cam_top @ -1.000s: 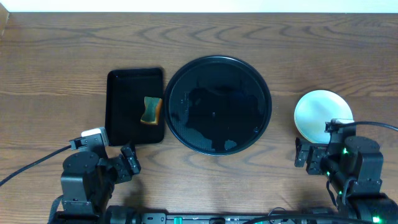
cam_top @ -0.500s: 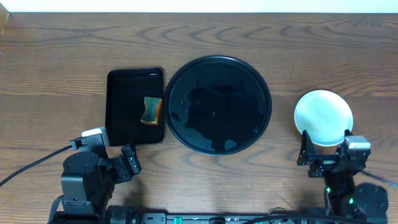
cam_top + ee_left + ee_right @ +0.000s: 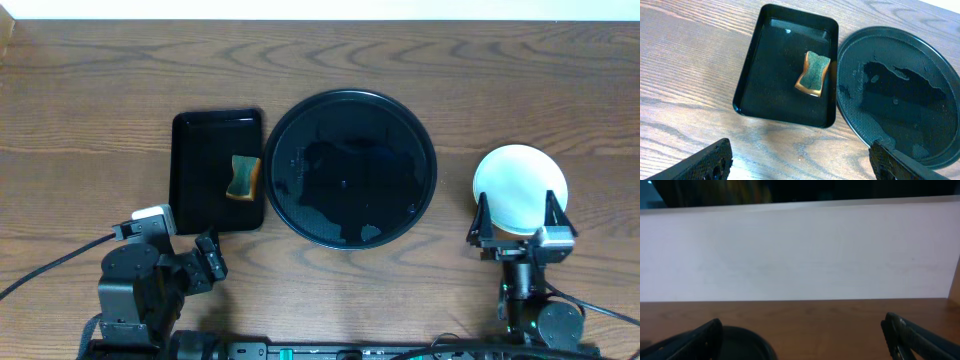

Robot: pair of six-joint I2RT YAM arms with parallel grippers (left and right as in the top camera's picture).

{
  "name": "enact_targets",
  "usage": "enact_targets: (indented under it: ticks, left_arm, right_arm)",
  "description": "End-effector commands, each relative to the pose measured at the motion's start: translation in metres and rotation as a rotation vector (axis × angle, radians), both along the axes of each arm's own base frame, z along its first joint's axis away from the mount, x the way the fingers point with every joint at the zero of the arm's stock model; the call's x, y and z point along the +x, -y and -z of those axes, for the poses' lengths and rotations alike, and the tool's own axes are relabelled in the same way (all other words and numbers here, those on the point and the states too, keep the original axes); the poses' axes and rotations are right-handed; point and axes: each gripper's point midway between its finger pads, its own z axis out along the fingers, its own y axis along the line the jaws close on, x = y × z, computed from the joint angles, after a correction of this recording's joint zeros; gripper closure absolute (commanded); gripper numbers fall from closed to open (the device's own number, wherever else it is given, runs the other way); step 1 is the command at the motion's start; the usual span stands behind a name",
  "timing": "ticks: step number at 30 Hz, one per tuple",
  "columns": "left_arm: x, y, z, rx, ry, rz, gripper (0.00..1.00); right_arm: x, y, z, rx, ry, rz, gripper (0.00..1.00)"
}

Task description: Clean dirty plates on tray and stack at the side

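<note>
Round tray [image 3: 350, 105] in the middle of the worktop [image 3: 100, 80]: bare, black, only wet patches on its floor. Plates [image 3: 520, 178] sit on the wood towards the right edge, well apart from the tray; from above just one pale, clean-looking top face shows, so no count of the stack is possible. Small tray [image 3: 200, 135] just left of the round one, sponge [image 3: 245, 177] lying in it by its right wall. Change over the last second: the right arm has risen a little towards the plates and swung level. The right gripper [image 3: 516, 218] now sits at the plates' near rim, fingers spread and holding nothing. Its own camera looks out at the far wall [image 3: 800, 255]. Left gripper [image 3: 802, 167] parked at the near-left corner, fingers wide apart, empty, unmoved. Reading: nothing dirty left on the tray, plates set aside, the arm lifting. The job looks finished, or very nearly so.
</note>
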Motion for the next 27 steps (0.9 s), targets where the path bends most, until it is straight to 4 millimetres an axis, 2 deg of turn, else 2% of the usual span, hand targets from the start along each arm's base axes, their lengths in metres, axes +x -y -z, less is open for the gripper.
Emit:
enact_targets:
  ticks: [1,4,6,27]
  left_arm:
    - [-0.001,-0.001,0.003,0.011,-0.008,0.004,0.11]
    - [-0.001,-0.001,0.003,0.011,-0.008,0.004,0.11]
    - [-0.001,-0.001,0.003,0.011,-0.008,0.004,0.11]
    - [-0.001,-0.001,0.003,0.011,-0.008,0.004,0.11]
  right_arm:
    - [0.004,-0.002,0.028,-0.055,-0.075,-0.001,0.01]
    - [0.005,-0.005,0.049,-0.088,-0.158,-0.018,0.01]
    - [0.004,-0.005,0.071,-0.094,-0.249,-0.025,0.01]
    - [0.005,-0.006,0.069,-0.099,-0.241,-0.027,0.01]
